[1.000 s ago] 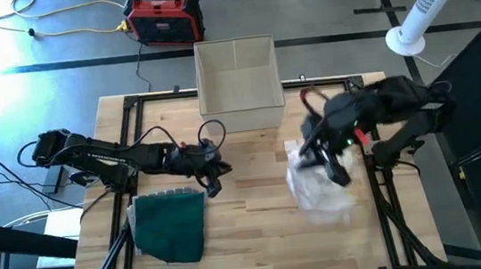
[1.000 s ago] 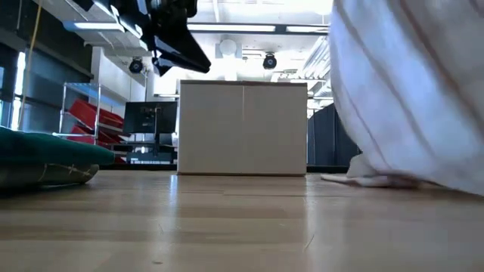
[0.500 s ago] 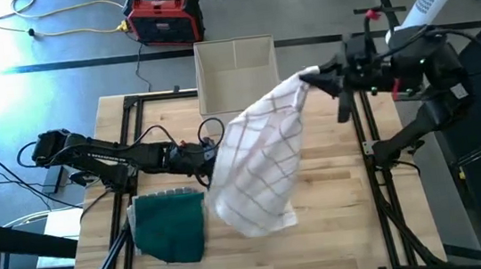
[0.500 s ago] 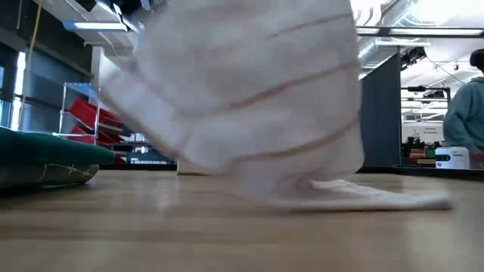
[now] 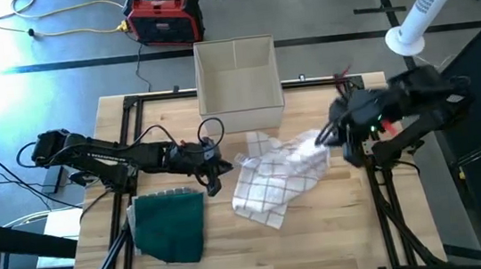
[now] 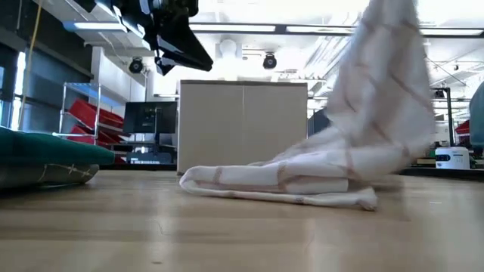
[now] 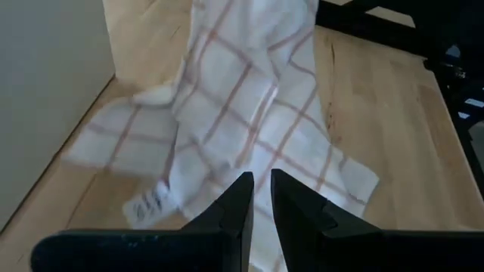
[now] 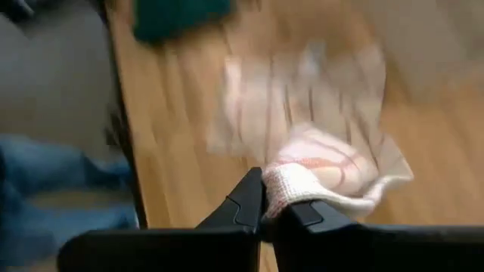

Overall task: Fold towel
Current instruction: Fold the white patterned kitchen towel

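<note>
A white towel with thin red checks point(image 5: 276, 175) lies crumpled across the middle of the table. Its right end rises off the wood point(image 6: 386, 91) to my right gripper point(image 5: 323, 136), which is shut on it. My left gripper point(image 5: 211, 169) hangs shut just left of the towel, above the table, touching nothing; the towel point(image 7: 249, 128) lies ahead of its fingers. A folded dark green towel point(image 5: 171, 224) rests flat on the table at the near left. My right gripper pinches a bunched, several-layered part of the towel's right end point(image 8: 306, 181) between its two fingers. It comes from the table's right side, slanting down. That end is lifted clear, and the cloth slopes down slack to the rest of the towel point(image 6: 280, 181) on the table.
A beige open box point(image 5: 237, 72) stands at the table's far edge, just behind the towel. Black frame rails point(image 5: 376, 192) run along the table's sides. Bare wood lies near the front edge, right of the green towel.
My right gripper has swung up and toward the far right with the towel, which already hung from it at the right and billowed open in the air toward the left. The gripper has then come down, and most of the towel has settled onto the table's middle.
</note>
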Robot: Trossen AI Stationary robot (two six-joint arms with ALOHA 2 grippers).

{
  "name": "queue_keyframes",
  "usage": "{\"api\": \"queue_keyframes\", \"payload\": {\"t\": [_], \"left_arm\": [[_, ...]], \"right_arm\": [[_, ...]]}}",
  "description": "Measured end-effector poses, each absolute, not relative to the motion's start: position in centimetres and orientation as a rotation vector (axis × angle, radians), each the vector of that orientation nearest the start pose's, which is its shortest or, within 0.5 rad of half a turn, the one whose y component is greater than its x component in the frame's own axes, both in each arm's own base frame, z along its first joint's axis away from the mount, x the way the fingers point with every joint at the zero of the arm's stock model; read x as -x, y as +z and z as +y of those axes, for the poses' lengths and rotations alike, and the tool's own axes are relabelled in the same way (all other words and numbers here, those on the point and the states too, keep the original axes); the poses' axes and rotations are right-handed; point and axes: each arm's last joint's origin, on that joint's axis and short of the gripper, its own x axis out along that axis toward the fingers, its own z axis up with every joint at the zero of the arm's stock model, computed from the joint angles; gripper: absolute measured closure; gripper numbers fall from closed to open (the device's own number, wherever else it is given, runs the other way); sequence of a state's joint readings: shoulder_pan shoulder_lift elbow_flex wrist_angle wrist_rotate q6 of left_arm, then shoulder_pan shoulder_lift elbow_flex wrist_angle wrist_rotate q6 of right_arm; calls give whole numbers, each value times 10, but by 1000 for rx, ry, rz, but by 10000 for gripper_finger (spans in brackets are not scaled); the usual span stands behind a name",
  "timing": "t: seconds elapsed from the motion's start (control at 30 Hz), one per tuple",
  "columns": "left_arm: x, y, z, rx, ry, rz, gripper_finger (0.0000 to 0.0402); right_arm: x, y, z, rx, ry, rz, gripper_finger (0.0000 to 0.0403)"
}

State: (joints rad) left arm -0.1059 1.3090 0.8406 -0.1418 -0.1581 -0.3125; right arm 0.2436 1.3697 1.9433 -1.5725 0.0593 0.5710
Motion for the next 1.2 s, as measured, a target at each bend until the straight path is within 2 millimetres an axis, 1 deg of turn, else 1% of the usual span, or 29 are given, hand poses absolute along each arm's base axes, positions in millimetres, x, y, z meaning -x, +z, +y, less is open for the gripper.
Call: {"api": "queue_keyframes", "payload": {"t": [0.13, 0.2, 0.3, 0.4, 0.47, 0.53, 0.67, 0.93, 1.0, 1.07, 1.13, 1.2], "left_arm": [[-275, 242, -25, 238, 153, 621, 360], [-277, 239, -27, 249, 145, 635, 360], [-284, 233, -28, 259, 136, 629, 361], [-297, 227, -30, 288, 132, 572, 357], [-307, 224, -31, 219, 79, 523, 348], [-317, 219, -33, 98, 37, 506, 332], [-340, 207, -34, -126, 43, 529, 286], [-374, 155, -25, -449, 56, 692, 216], [-381, 150, -26, -505, 75, 704, 210], [-388, 149, -28, -555, 83, 693, 209], [-393, 146, -30, -599, 63, 700, 211], [-394, 142, -33, -625, 25, 726, 214]], "right_arm": [[-198, 428, 58, -369, -101, 1158, 403], [-200, 414, 64, -350, -92, 1217, 403], [-201, 396, 69, -337, -112, 1281, 403], [-204, 383, 73, -338, -135, 1313, 403], [-204, 379, 76, -350, -131, 1317, 403], [-205, 378, 79, -354, -124, 1312, 403], [-208, 380, 84, -380, -110, 1264, 403], [-210, 381, 87, -419, -127, 1218, 403], [-210, 381, 87, -423, -129, 1219, 403], [-210, 381, 87, -427, -131, 1219, 403], [-210, 381, 87, -427, -132, 1218, 403], [-210, 381, 87, -425, -133, 1218, 403]]}}
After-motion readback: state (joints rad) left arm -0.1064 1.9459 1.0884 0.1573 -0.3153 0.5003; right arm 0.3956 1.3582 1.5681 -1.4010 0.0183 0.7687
